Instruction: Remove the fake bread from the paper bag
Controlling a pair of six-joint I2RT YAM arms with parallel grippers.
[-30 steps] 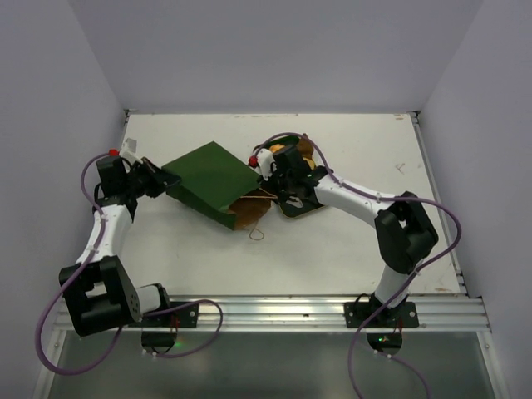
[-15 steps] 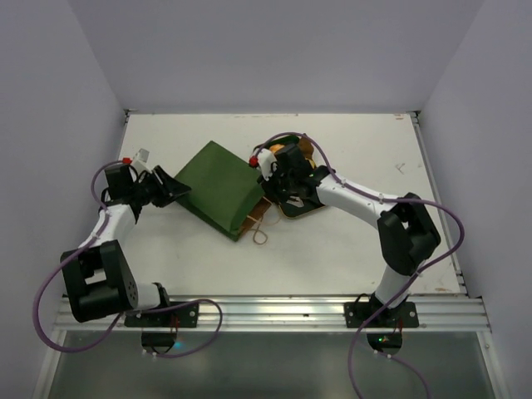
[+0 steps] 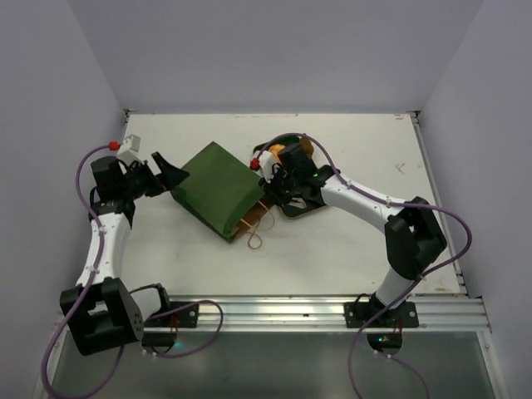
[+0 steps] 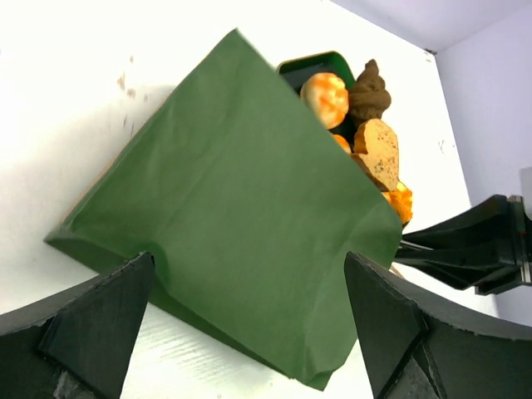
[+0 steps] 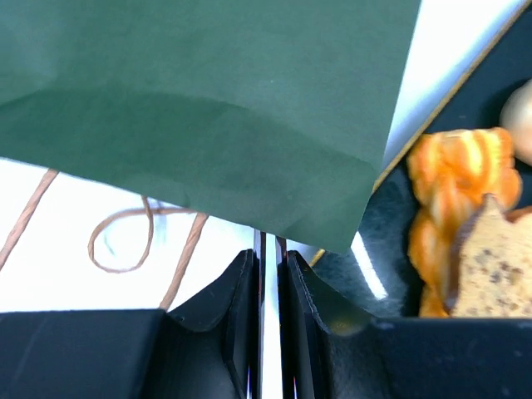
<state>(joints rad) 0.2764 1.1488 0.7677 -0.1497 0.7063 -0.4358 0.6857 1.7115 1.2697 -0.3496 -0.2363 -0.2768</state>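
Observation:
The dark green paper bag (image 3: 218, 188) lies flat on the table, with its cord handles (image 3: 254, 238) spilling out toward the near edge. Beyond the bag (image 4: 241, 208), the fake bread rests in a dark tray (image 4: 320, 61): an orange bun (image 4: 326, 96), a dark brown pointed piece (image 4: 371, 90) and an orange twist (image 5: 453, 195). My left gripper (image 3: 170, 170) is open, its jaws wide on either side of the bag's closed end without touching it. My right gripper (image 3: 270, 195) is shut at the bag's mouth corner (image 5: 349, 237), next to the tray (image 5: 374, 258), with the bag's paper edge between its fingers.
White walls close in the table on the left, back and right. A metal rail (image 3: 274, 309) runs along the near edge. Loose cord loops (image 5: 120, 241) lie on the table just left of my right fingers (image 5: 241, 307). A tan speckled slice (image 5: 495, 266) sits in the tray.
My left gripper has opened and let go of the bag's closed end, then drawn back slightly. The bag has settled flat and less of its brown inside shows. The right gripper stays shut.

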